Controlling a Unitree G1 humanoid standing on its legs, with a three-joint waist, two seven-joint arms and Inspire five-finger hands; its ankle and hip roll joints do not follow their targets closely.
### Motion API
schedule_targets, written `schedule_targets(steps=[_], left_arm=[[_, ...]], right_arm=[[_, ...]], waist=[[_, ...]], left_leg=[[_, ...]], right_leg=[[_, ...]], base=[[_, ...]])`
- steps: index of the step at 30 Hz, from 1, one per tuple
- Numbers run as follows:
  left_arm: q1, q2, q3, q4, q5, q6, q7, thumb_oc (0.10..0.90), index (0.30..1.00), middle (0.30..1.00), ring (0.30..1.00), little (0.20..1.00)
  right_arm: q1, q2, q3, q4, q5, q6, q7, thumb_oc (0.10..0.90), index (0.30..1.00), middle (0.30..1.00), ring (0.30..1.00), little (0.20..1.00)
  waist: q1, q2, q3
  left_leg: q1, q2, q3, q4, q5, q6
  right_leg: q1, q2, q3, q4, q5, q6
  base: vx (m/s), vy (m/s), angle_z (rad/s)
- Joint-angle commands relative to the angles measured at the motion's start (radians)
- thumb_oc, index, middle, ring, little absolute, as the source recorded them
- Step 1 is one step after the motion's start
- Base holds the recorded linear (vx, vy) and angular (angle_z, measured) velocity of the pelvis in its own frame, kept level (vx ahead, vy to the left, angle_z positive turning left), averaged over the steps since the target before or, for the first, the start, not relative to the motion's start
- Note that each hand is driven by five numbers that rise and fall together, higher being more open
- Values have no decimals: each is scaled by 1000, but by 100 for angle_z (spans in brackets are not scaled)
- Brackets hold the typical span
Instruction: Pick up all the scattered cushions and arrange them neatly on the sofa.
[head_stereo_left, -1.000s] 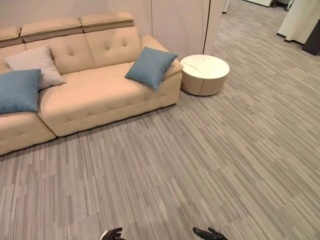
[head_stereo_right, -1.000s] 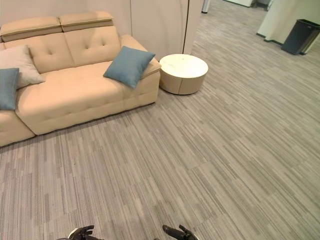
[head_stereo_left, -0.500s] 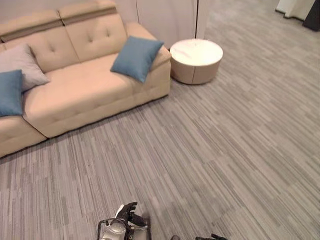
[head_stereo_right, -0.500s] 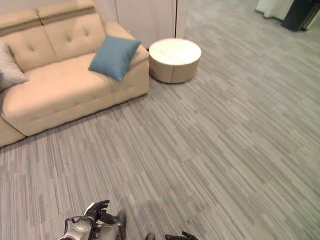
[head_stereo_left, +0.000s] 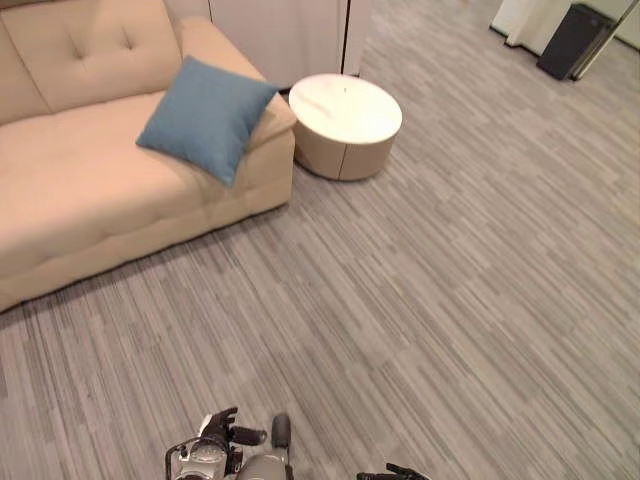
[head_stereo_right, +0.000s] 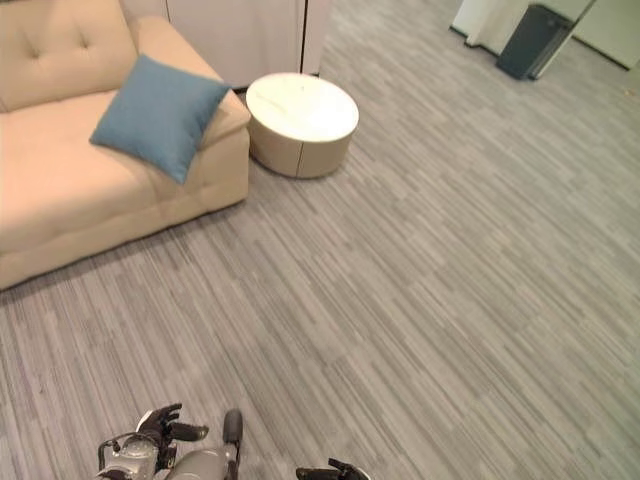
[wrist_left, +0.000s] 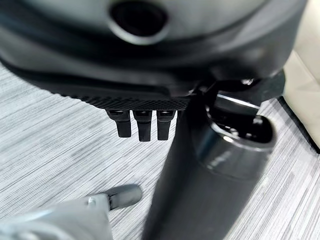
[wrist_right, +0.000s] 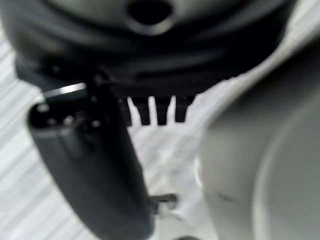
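A blue cushion (head_stereo_left: 207, 117) leans upright against the right armrest of the beige sofa (head_stereo_left: 70, 190), on the seat. The grey carpet before the sofa carries no cushion. My left hand (head_stereo_left: 222, 432) hangs low over the carpet at the view's lower edge, far from the sofa, with fingers (wrist_left: 143, 126) straight and nothing in them. My right hand (head_stereo_left: 395, 472) just peeks in at the bottom edge, fingers (wrist_right: 155, 112) extended and holding nothing.
A low round white table (head_stereo_left: 345, 122) stands on the floor right beside the sofa's armrest. A dark bin (head_stereo_left: 563, 40) stands at the far right by a pale wall. Striped grey carpet (head_stereo_left: 450, 280) stretches wide between me and the furniture.
The camera has swung to the right and downward, so the sofa's left part with its grey and blue cushions has slid out of the picture. My left hand is slightly lower.
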Motion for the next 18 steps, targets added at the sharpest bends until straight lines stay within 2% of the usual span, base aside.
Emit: schedule_targets(steps=[1, 2, 3, 4, 5, 6, 7, 8, 9, 13, 14, 15, 17, 18], left_arm=[[-1, -57, -52, 13, 33, -1, 11, 800, 900, 900, 900, 900], [-12, -65, -57, 13, 34, -2, 10, 800, 900, 900, 900, 900], [-35, -77, -76, 10, 32, -5, 10, 800, 900, 900, 900, 900], [-36, -77, -76, 10, 32, -5, 10, 800, 900, 900, 900, 900], [-46, -83, -93, 8, 39, -4, 12, 800, 900, 900, 900, 900], [-55, -86, -98, 3, 43, -4, 15, 800, 900, 900, 900, 900], [-60, -91, -107, 6, 46, -2, 19, 800, 900, 900, 900, 900], [-61, -91, -107, 9, 47, -3, 22, 800, 900, 900, 900, 900], [-39, -84, -110, 28, 47, -7, 25, 800, 900, 900, 900, 900], [-9, -78, -100, 58, 47, -8, 27, 800, 900, 900, 900, 900], [31, -78, -90, 89, 50, -7, 26, 800, 900, 900, 900, 900], [50, -80, -82, 102, 49, -4, 22, 800, 900, 900, 900, 900], [85, -83, -58, 118, 35, 1, 18, 800, 900, 900, 900, 900], [92, -76, -38, 107, -1, 3, 14, 800, 900, 900, 900, 900]], right_arm=[[28, 7, -52, -35, -47, -6, 7, 800, 900, 900, 900, 900], [25, 5, -58, -38, -46, -8, 3, 800, 900, 900, 900, 900], [21, 0, -64, -44, -46, -19, -12, 800, 900, 900, 900, 900], [20, -1, -64, -44, -46, -19, -12, 800, 900, 900, 900, 900], [17, -1, -66, -54, -44, -24, -16, 800, 900, 900, 900, 900], [18, -9, -66, -62, -43, -27, -19, 800, 900, 900, 900, 900], [16, -16, -67, -61, -37, -26, -21, 800, 900, 900, 900, 900], [16, -29, -67, -56, -34, -23, -25, 800, 900, 900, 900, 900], [21, -42, -70, -34, -28, -16, -26, 800, 900, 900, 900, 900], [42, -52, -72, -20, -33, -15, -20, 800, 900, 900, 900, 900], [64, -53, -71, -7, -34, -16, -22, 800, 900, 900, 900, 900], [71, -52, -76, 0, -30, -15, -23, 800, 900, 900, 900, 900], [95, -55, -81, 0, -28, -14, -23, 800, 900, 900, 900, 900], [81, -70, -80, -13, -15, -23, -25, 800, 900, 900, 900, 900]], waist=[[12, 70, -3], [-8, 83, 8], [-33, 99, 38], [-37, 101, 38], [-55, 105, 52], [-69, 102, 62], [-86, 99, 66], [-99, 101, 66], [-115, 100, 58], [-126, 107, 56], [-129, 94, 43], [-128, 92, 33], [-120, 105, 22], [-91, 90, 52]], left_leg=[[62, 26, -74, -9, -60, -24], [96, 22, -94, -21, -68, -26], [162, 23, -112, -48, -92, -42], [163, 25, -116, -49, -91, -43], [193, 20, -145, -54, -103, -50], [222, 19, -166, -65, -116, -65], [257, 18, -197, -81, -138, -76], [289, 25, -203, -104, -151, -90], [340, 36, -210, -115, -187, -103], [382, 49, -227, -106, -221, -108], [401, 41, -246, -59, -266, -114], [406, 48, -247, -18, -271, -123], [361, 86, -217, 185, -226, -176], [176, 161, -148, 538, -99, -234]], right_leg=[[-48, -83, -115, 122, 199, 14], [-61, -111, -145, 89, 180, 13], [-106, -163, -201, -50, 95, -19], [-101, -160, -206, -55, 97, -20], [-141, -137, -182, -182, 59, -52], [-159, -109, -132, -327, 46, -60], [-191, -77, -52, -461, 42, -61], [-204, -61, -15, -557, 57, -52], [-266, -72, -26, -653, 122, -28], [-299, -55, -19, -646, 145, -17], [-270, -48, -8, -641, 155, -36], [-258, -42, -17, -626, 149, -47], [-206, -15, -46, -614, 115, -86], [-132, -3, -85, -649, 85, -130]], base=[[581, 297, 89], [683, 193, 78], [444, 62, 50], [445, -8, 71], [291, -72, 98], [489, -119, 100], [490, -92, 83], [706, -97, 88], [520, -50, 80], [408, -63, 36], [476, -146, 50], [655, -211, 59], [448, -232, 52], [216, -220, 57]])
